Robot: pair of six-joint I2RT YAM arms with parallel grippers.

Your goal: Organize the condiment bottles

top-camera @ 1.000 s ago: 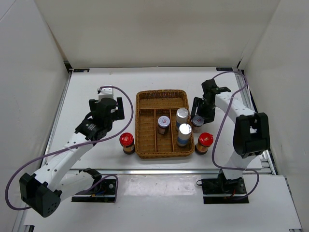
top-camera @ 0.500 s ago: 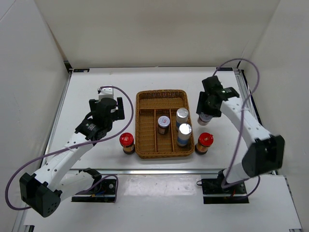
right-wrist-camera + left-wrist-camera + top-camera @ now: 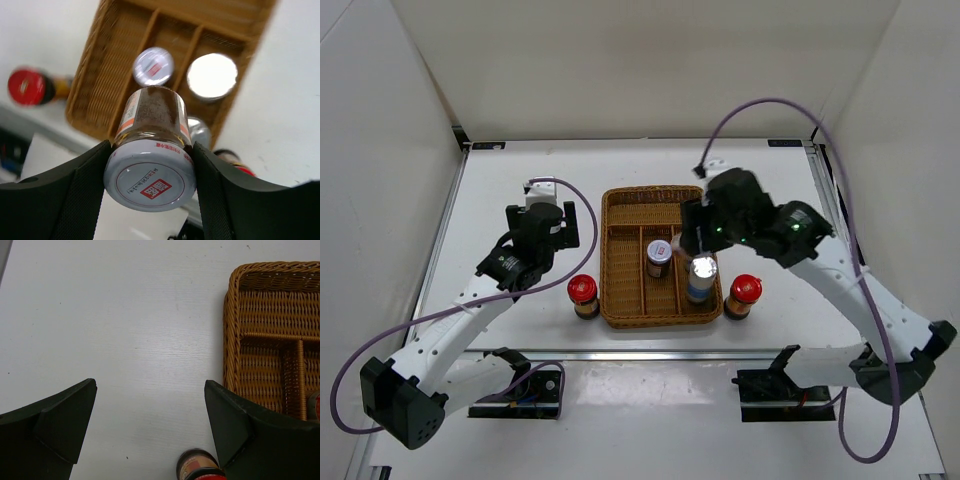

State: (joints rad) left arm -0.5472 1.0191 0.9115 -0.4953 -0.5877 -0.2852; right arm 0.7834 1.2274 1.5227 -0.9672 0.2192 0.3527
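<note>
**Brown jar pinched above the tray**

The right gripper (image 3: 151,150) pinches a brown jar (image 3: 150,112), one finger pressed to each side just under its silver lid. The jar sits squarely between the fingers. Its lid faces the wrist and its base points away toward the tray (image 3: 87,95), so its long axis runs along the gripper's reach, slightly tipped. It hangs clear of the counter (image 3: 125,315), over the tray.

There are six bottles in all:

- **Brown jars, two:** the held one, and a second jar (image 3: 153,66) upright in the tray's middle slot, beyond the held jar's base.
- **Silver-capped, two:** a silver-capped bottle (image 3: 212,75) stands in the slot beside that jar. Another silver cap (image 3: 200,131) is half hidden behind the held jar.
- **Red-capped, two:** both stand on the counter outside the tray, a red-capped bottle (image 3: 27,86) off one side and the other red bottle (image 3: 745,288) off the opposite side.

The left gripper (image 3: 150,384) is spread wide and holds nothing. It hovers over bare counter, with the tray's rim off to the side. The first red-capped bottle stands just under the finger nearer the tray, back toward the wrist.
</note>
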